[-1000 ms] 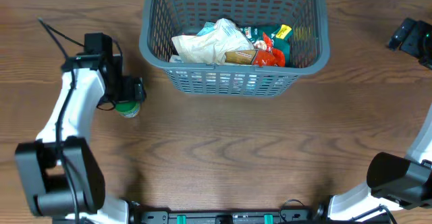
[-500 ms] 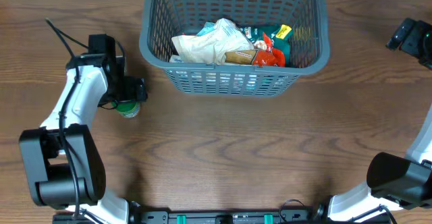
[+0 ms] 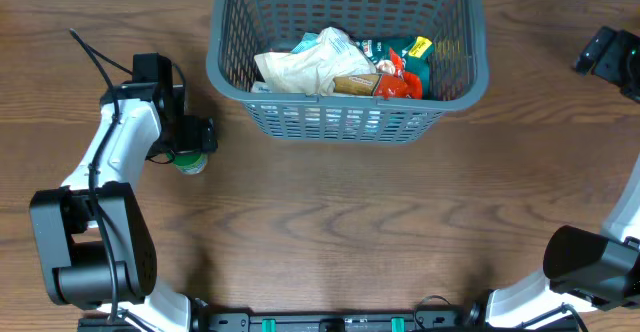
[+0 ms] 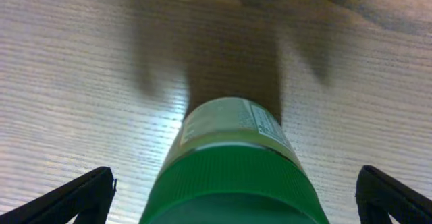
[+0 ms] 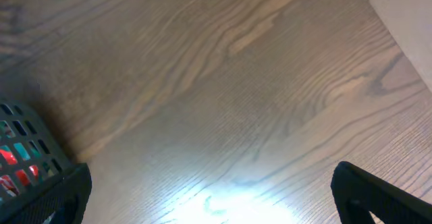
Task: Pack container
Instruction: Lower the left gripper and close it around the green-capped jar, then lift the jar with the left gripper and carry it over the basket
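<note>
Standing at top ctr of the wooden table, the container is seen upright, its far edge cut off by the overhead frame. Several packs are held inside: a crumpled pale bag at left, a teal pouch at right, and a red pack & a tan item against the near wall. The L gripper is positioned just left of the container's near-left corner, directly over a green-capped bottle set on the wood. In the L wrist view the cap & pale label are seen at bottom ctr, w/ the fingers spread wide either side & clear of the bottle; nothing is gripped. The R gripper is held at the far right edge, well apart from the container. Its fingers are likewise splayed wide over bare wood, empty. A corner of the container's lattice is caught at lower left of the R wrist view, w/ red & teal showing through the slots.
</note>
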Controlling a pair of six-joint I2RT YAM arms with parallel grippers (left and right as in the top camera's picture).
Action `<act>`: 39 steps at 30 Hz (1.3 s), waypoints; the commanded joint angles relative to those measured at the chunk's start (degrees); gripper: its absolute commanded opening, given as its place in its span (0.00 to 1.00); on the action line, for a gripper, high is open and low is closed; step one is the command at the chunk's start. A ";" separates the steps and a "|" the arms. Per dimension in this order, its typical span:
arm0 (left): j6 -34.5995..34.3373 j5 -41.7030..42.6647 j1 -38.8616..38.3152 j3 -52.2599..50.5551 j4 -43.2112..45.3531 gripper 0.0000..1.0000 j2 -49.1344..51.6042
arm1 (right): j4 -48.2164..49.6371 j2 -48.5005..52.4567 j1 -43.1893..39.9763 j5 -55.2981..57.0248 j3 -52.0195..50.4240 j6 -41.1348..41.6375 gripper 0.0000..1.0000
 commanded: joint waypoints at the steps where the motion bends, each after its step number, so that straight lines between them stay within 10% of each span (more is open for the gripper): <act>1: -0.70 -1.18 0.15 -1.49 0.61 0.99 0.90 | -0.04 0.02 -0.35 0.55 0.00 0.46 0.99; 22: -0.37 -1.09 0.15 -5.60 5.33 0.97 0.90 | -0.04 0.02 -0.35 0.55 0.00 0.46 0.99; 27: 0.02 -1.09 0.15 -5.60 6.21 0.76 0.90 | -0.04 0.02 -0.35 0.55 0.00 0.46 0.99; 34: 0.00 -1.09 0.15 -5.60 6.54 0.06 0.90 | -0.04 0.02 -0.35 0.55 0.00 0.46 0.99; 39: 0.00 -1.09 0.15 -5.60 6.51 0.06 0.90 | -0.04 0.02 -0.35 0.55 0.00 0.46 0.99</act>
